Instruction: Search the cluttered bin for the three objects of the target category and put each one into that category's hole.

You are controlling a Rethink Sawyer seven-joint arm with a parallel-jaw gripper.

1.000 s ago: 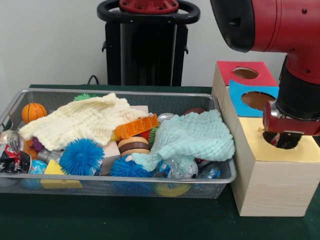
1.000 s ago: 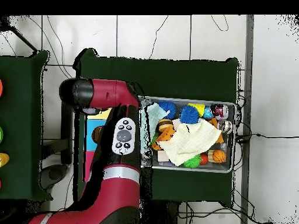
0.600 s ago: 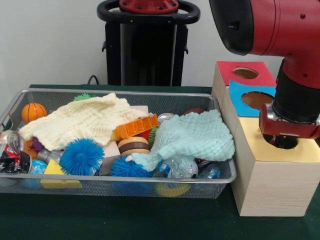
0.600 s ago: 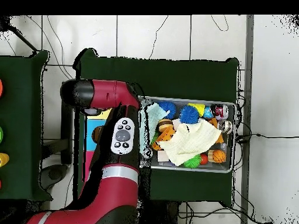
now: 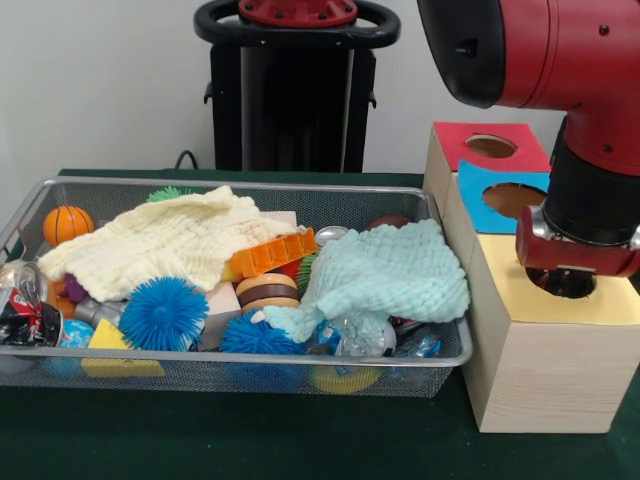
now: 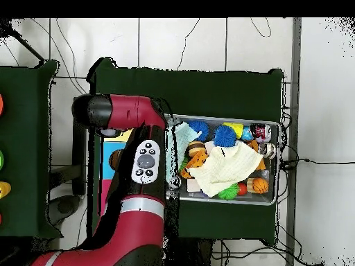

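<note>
The wire bin (image 5: 150,351) holds mixed clutter: a pale yellow cloth (image 5: 170,245), a mint cloth (image 5: 390,270), two blue spiky balls (image 5: 163,313), a small orange basketball (image 5: 67,223) and an orange plastic toy (image 5: 272,253). To its right stands a wooden box with a red top and hole (image 5: 491,146), a blue top and hole (image 5: 513,200) and a yellow top (image 5: 520,295). My gripper (image 5: 572,283) hangs low over the yellow top's hole, hiding most of it. The wrist hides what it holds, if anything. In the overhead view the red arm (image 6: 145,163) covers the gripper.
A yellow block (image 5: 108,338), a soda can (image 5: 25,305) and a round brown-and-cream toy (image 5: 267,290) lie along the bin's front. Crinkly clear wrap (image 5: 360,335) sits under the mint cloth. A black stand (image 5: 295,95) rises behind the bin. Green cloth (image 5: 250,440) covers the table.
The arm's end has shifted slightly left over the yellow hole. Nothing in the bin has moved.
</note>
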